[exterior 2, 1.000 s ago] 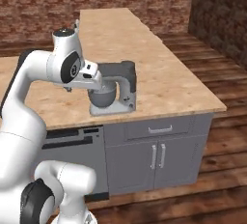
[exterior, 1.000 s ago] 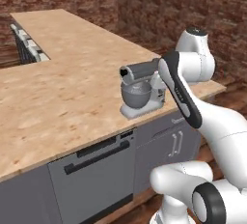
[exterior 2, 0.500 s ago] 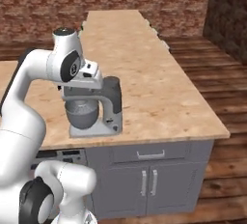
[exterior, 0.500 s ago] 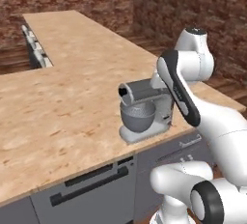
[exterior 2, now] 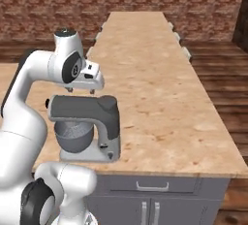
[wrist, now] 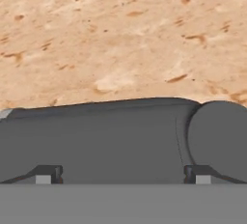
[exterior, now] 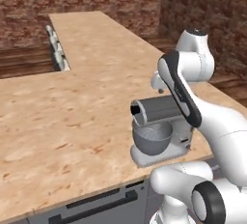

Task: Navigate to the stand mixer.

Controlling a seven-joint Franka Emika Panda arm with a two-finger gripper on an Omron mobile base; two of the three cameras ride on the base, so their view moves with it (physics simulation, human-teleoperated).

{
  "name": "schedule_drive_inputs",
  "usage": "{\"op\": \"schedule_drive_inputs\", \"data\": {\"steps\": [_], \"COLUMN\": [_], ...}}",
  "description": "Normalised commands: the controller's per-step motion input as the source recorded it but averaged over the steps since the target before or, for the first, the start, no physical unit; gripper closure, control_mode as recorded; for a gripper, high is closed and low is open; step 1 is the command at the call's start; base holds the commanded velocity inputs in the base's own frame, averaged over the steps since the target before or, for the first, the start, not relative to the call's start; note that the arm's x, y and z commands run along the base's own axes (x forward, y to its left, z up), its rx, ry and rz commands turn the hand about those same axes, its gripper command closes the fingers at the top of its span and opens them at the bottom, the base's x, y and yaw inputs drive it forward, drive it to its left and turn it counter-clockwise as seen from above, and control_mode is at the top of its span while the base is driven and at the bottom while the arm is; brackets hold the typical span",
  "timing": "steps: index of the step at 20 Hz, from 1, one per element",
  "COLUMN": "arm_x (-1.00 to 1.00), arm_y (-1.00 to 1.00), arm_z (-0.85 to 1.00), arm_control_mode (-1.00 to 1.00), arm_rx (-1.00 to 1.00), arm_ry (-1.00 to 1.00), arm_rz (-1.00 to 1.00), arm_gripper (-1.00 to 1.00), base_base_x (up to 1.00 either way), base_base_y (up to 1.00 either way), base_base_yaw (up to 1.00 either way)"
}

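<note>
The stand mixer (exterior: pixel 157 131) is grey, with a horizontal cylindrical head, a speckled steel bowl and a flat base. It stands near the front edge of the wooden counter, right in front of the base, and its side shows in the right base view (exterior 2: pixel 85 127). My gripper (exterior 2: pixel 81 89) hangs just above the mixer's head, open and holding nothing. In the hand view the gripper (wrist: pixel 123 177) looks straight down on the mixer's dark grey head (wrist: pixel 120 141), with its fingertips (wrist: pixel 48 175) spread wide apart.
The long wooden countertop (exterior: pixel 72 107) runs away toward brick walls. Grey cabinets with a drawer handle (exterior 2: pixel 152 186) sit below its front edge, and a dark bar handle (exterior: pixel 96 208) shows lower left. White stools (exterior: pixel 58 49) line the counter's far side.
The whole picture has shifted in both base views, so the base has driven. The mixer now stands closer and more central. The arm's pose over the mixer is unchanged.
</note>
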Motion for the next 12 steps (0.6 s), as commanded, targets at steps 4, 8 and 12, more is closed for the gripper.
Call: {"op": "schedule_drive_inputs", "data": {"steps": [4,8,12], "arm_x": [0.00,0.00,0.00], "arm_y": [0.00,0.00,0.00], "arm_z": [0.00,0.00,0.00], "arm_control_mode": [1.00,1.00,1.00], "arm_rx": [0.00,0.00,0.00], "arm_ry": [0.00,0.00,0.00], "arm_rz": [0.00,0.00,0.00], "arm_gripper": [-1.00,-1.00,-1.00], "base_base_x": [0.64,0.56,0.40], "base_base_y": [0.00,-0.02,-0.03], "base_base_yaw": [0.26,0.28,0.22]}}
